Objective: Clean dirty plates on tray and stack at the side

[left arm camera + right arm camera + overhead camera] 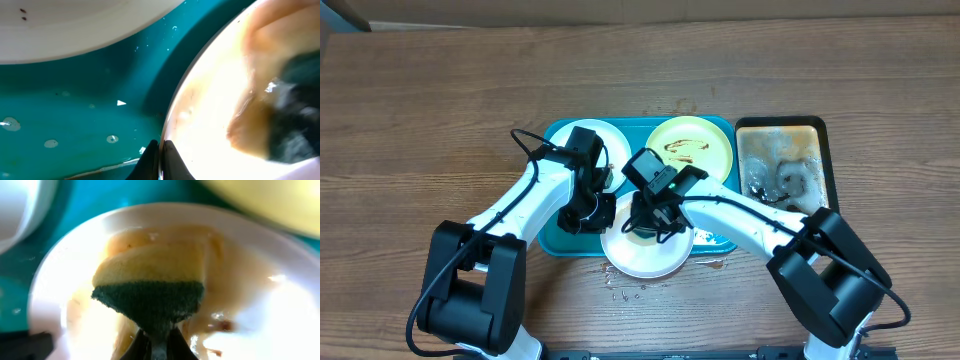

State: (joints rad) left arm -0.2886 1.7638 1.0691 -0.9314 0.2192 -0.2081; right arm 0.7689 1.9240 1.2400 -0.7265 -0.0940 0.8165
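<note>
On the tray (75, 100), left gripper (161, 160) seemingly pinches plate (210, 100) rim; right gripper (155, 347) clamps sponge (150, 275) over it.

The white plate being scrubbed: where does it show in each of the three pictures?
Overhead: the white plate sits bottom centre, overhanging the teal tray's front rim.
Left wrist: it fills the right half, its rim pinched by the left gripper.
Right wrist: it fills most of the frame, under the sponge.
Shared landmark: the teal tray, beneath the plate in all three.
</note>
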